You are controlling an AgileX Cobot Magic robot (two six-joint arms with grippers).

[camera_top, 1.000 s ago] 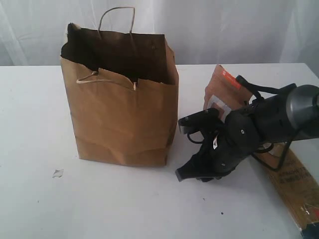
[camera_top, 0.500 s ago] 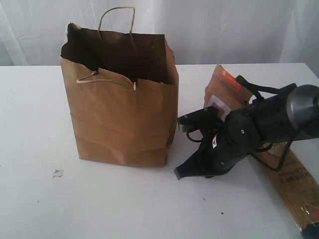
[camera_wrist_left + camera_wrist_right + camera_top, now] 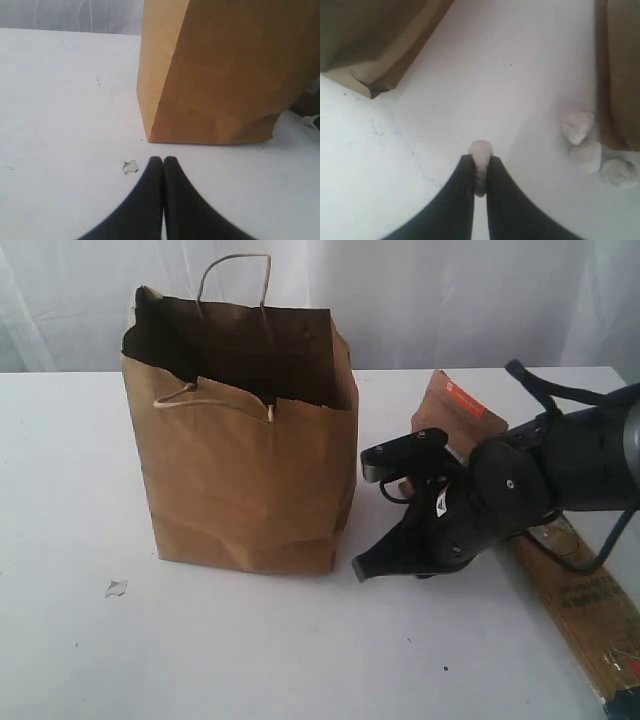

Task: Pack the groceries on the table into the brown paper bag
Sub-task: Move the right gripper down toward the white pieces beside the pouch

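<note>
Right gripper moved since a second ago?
Yes. The right gripper, shut on a small white lump, has risen slightly: its tip was below the bottom corner of the brown paper bag, now level with it.

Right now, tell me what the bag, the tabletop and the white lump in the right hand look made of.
Bag: matte kraft paper, creased, torn rim. Tabletop: smooth white, probably laminate; material unsure. White lump in right hand: soft, fuzzy, perhaps cotton or marshmallow; unclear.
</note>
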